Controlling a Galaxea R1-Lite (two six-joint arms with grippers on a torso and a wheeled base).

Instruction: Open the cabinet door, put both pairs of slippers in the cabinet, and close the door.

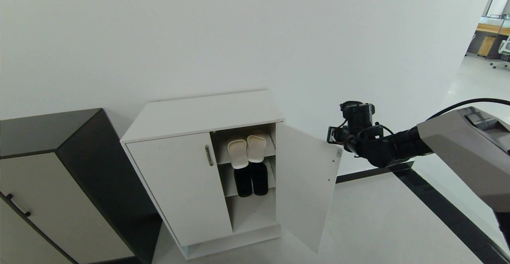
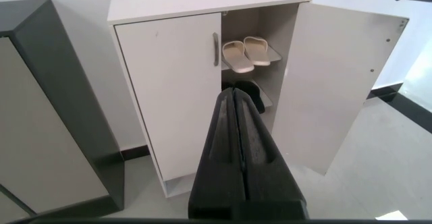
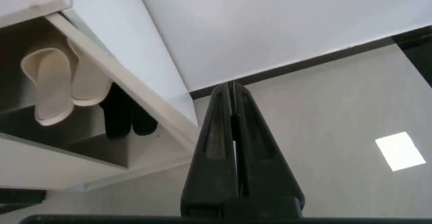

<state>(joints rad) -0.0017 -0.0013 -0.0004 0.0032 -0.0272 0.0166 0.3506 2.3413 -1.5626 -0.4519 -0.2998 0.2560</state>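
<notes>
White laminate board makes up the cabinet (image 1: 199, 112), which stands against the wall beside a dark cabinet (image 1: 59, 136). Its left-hand door (image 1: 179, 188) is closed, with a slim handle (image 1: 208, 155) at its inner edge. The open door (image 1: 305, 184) is swung well out on the robot's right. Both pairs are already inside: the white slippers (image 1: 247, 150) lie side by side on the upper shelf, and the black slippers (image 1: 251, 180) are on the shelf just below. Their toe ends hang out over the shelf fronts. What is left, by the look of it, is closing the door. The right gripper (image 1: 332, 136) hangs just beside the top corner of that door's free edge. Its fingers (image 3: 219, 126) are pressed together on nothing, and I cannot tell whether it touches the panel. The left gripper (image 2: 234, 92) is held back in front of the cabinet, also pinched together and empty. The door should be a stiff, flat, fairly light panel that swings easily on its hinges. Its smooth face will likely let a fingertip slide. The best place to bear on it is probably the outer face close to the free edge, far from the hinges. A gentle push seems wise, since the protruding slippers could catch the door.
</notes>
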